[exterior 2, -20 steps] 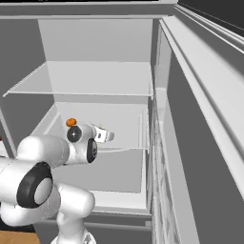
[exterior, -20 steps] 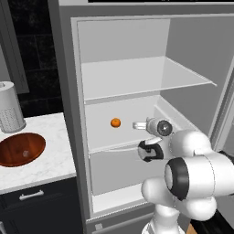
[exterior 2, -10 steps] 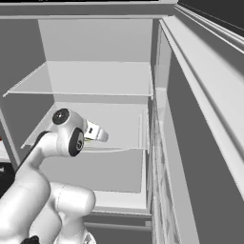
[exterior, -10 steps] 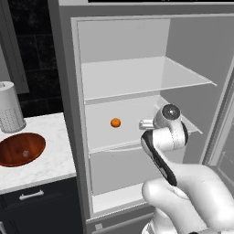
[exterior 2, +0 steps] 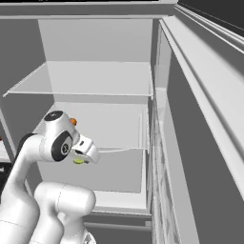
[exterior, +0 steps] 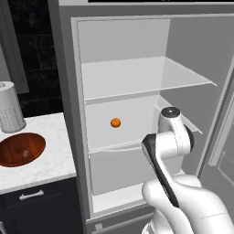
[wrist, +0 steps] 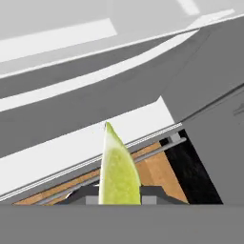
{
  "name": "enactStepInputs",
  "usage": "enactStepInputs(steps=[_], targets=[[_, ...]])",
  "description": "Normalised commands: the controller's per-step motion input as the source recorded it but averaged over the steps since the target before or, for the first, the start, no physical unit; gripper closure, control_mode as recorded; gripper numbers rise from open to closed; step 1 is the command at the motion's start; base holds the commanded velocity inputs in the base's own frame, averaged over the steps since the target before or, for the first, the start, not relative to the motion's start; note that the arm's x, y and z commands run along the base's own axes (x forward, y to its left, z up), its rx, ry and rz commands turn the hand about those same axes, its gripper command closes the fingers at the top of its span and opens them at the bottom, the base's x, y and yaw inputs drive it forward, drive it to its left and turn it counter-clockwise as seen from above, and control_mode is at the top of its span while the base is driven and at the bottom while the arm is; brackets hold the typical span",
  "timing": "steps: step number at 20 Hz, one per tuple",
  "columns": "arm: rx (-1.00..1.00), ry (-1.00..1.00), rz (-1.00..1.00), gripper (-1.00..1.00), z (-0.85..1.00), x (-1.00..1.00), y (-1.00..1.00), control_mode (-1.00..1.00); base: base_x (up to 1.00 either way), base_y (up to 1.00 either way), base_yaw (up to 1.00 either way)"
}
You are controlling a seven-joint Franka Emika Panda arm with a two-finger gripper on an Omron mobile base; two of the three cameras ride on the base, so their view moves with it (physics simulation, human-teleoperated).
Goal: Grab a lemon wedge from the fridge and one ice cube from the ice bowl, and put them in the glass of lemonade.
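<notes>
Claw (exterior 2: pixel 80 161) clenched on the lemon wedge (wrist: pixel 117 170), outside the open fridge (exterior: pixel 137 82).
Ice bowl (exterior: pixel 20 149) sits at left on the worktop (exterior: pixel 52 160), well apart.

Inside the open fridge (exterior: pixel 64 137), the middle shelf (exterior: pixel 123 137) lies mostly bare, with broad free room to the right of a small orange ball (exterior: pixel 115 122) at its back. Above it, the upper shelf (exterior: pixel 141 80) caps the headroom. The fridge's side walls bound the opening left and right; the open door (exterior 2: pixel 200 157) hems the right side. The robot's own arm (exterior: pixel 167 151) stands before the lower compartment.
</notes>
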Motion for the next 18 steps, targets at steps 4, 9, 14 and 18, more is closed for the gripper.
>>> enactStepInputs(steps=[4, 9, 14, 18], targets=[[0.02, 0.11, 0.0, 1.0, 0.02, -1.0, 0.0, -1.0, 0.0, 0.0, 0.0], [0.02, 0.08, 0.03, 1.0, 0.25, -0.99, 0.0, -1.0, 0.0, 0.0, 0.0], [-0.02, -0.07, 0.07, 1.0, 0.15, -0.46, 0.0, -1.0, 0.0, 0.0, 0.0], [-0.01, -0.18, 0.06, 1.0, 0.0, -0.06, 0.0, -1.0, 0.0, 0.0, 0.0]])
